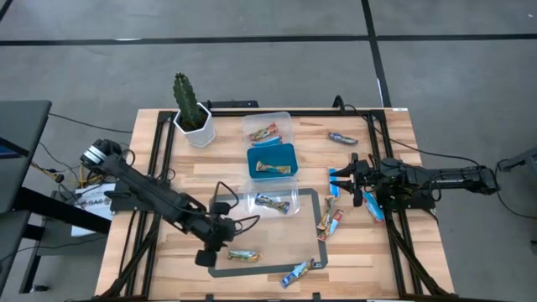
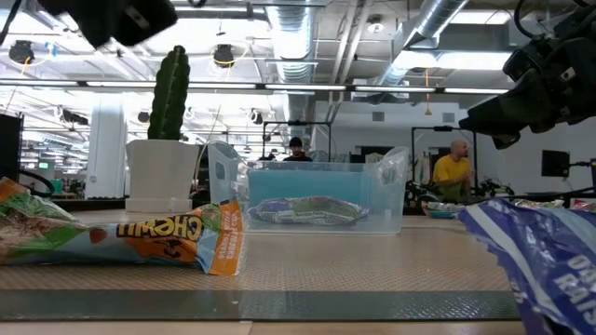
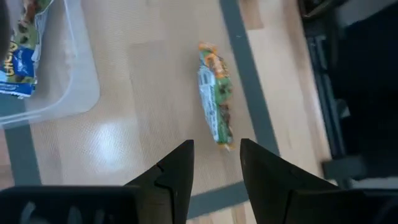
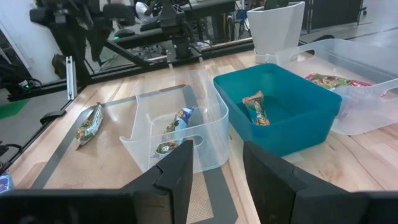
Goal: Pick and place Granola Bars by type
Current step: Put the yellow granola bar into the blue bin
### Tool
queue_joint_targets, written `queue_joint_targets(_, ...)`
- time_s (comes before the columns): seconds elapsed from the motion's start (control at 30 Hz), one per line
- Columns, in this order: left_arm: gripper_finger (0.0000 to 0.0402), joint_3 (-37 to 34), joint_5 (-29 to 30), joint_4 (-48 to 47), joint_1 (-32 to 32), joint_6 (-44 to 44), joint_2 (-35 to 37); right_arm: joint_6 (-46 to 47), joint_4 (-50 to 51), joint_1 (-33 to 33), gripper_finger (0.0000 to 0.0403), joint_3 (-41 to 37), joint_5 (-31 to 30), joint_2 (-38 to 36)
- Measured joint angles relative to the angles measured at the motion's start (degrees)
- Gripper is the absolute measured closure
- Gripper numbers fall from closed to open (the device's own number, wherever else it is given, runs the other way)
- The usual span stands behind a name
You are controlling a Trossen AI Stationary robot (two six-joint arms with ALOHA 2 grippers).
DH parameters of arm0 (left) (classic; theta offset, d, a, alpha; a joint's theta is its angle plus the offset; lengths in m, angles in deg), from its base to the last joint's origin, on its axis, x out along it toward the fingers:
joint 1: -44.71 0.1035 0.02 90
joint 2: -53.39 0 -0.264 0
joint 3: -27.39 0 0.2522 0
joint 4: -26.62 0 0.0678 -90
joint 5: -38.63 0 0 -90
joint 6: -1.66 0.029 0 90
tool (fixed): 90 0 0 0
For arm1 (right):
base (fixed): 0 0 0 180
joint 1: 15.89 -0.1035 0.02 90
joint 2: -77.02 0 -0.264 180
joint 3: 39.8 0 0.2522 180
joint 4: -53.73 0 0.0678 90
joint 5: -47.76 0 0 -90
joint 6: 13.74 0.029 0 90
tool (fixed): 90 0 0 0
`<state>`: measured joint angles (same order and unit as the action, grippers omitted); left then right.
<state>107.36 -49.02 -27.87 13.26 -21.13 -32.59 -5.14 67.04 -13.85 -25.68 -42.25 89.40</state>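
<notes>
A red-and-green granola bar [image 3: 216, 102] lies flat on the table near the front edge, also seen in the high view [image 1: 243, 254]. My left gripper [image 3: 217, 155] hovers open just to its left [image 1: 223, 247], touching nothing. Three tubs stand in a row: a far clear tub [image 1: 267, 130] with a red-green bar, a blue tub [image 1: 272, 162] with a brown-gold bar, and a near clear tub [image 1: 273, 201] with a blue bar. My right gripper [image 4: 216, 163] waits open at the table's right [image 1: 340, 180], above several loose bars.
Loose bars lie at the right [image 1: 369, 204], [image 1: 330, 222], [image 1: 342, 137] and near the front edge [image 1: 300, 271]. A cactus in a white pot [image 1: 193, 117] stands at the far left. A grey taped frame [image 1: 220, 273] marks the table. People show in the room behind [image 2: 453, 167].
</notes>
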Motion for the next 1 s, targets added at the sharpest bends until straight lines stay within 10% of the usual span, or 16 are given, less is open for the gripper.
queue_joint_targets(1.0,0.0178,0.0,-1.3,15.2,-1.0,-0.3,-23.0,0.0,0.0,0.0,0.0268,0.0,0.0,0.0)
